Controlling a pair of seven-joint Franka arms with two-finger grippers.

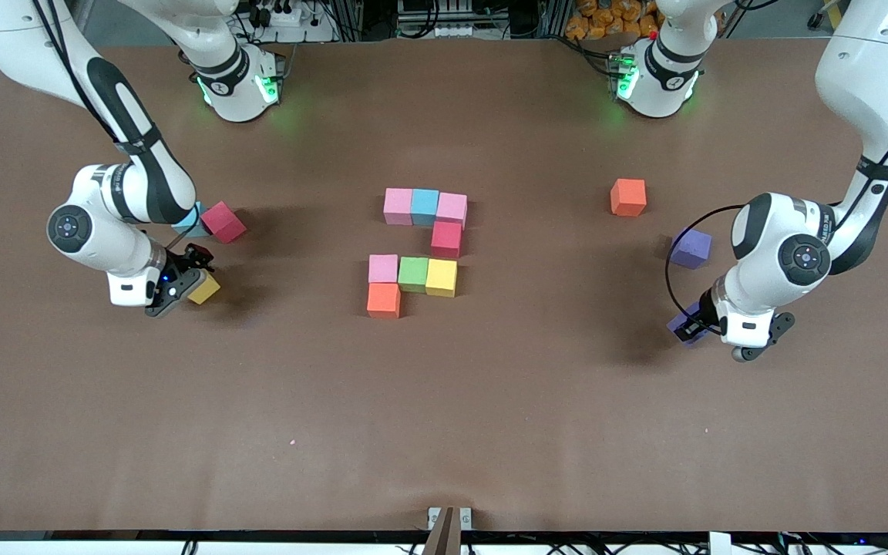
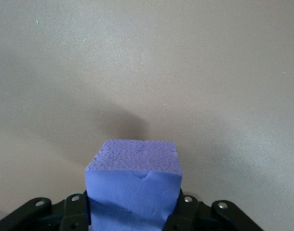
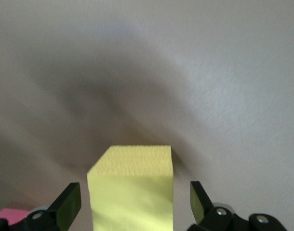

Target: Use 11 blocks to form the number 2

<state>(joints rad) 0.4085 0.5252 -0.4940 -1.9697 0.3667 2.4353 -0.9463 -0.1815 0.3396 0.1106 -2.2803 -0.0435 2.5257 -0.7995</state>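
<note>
Front view shows the brown tabletop point(image 1: 444, 432) with eight blocks laid at its middle as a partial number 2 point(image 1: 417, 250): a top row of pink block point(image 1: 398, 206), light blue block point(image 1: 425, 206) and a second pink block point(image 1: 452, 208), touching side by side; a crimson block point(image 1: 446, 238) just below the last of these; then a row of pink point(image 1: 383, 268), green point(image 1: 413, 274) and yellow point(image 1: 442, 277) cubes; and an orange block point(image 1: 384, 300) nearest the camera, under the pink one. Toward the left arm's end lie a loose orange cube point(image 1: 628, 196) and a loose purple cube point(image 1: 691, 248), well apart from the figure. The left hand point(image 1: 691, 324) is low at that end, nearer the camera than the loose purple cube, clamped on another purple block point(image 1: 679, 325). Toward the right arm's end, a loose crimson cube point(image 1: 223, 221) sits beside a light blue one point(image 1: 191, 223) partly hidden by the arm, and the right hand point(image 1: 196, 284) is low around a yellow cube point(image 1: 204, 289). Left wrist view shows the purple block point(image 2: 132, 187) pinched between the black fingers point(image 2: 74, 211), with its shadow on the tabletop. Right wrist view shows the yellow cube point(image 3: 131, 187) between the spread fingers point(image 3: 67, 204), a gap on each side, so nothing is gripped; a bit of pink point(image 3: 9, 214) shows at the edge.
</note>
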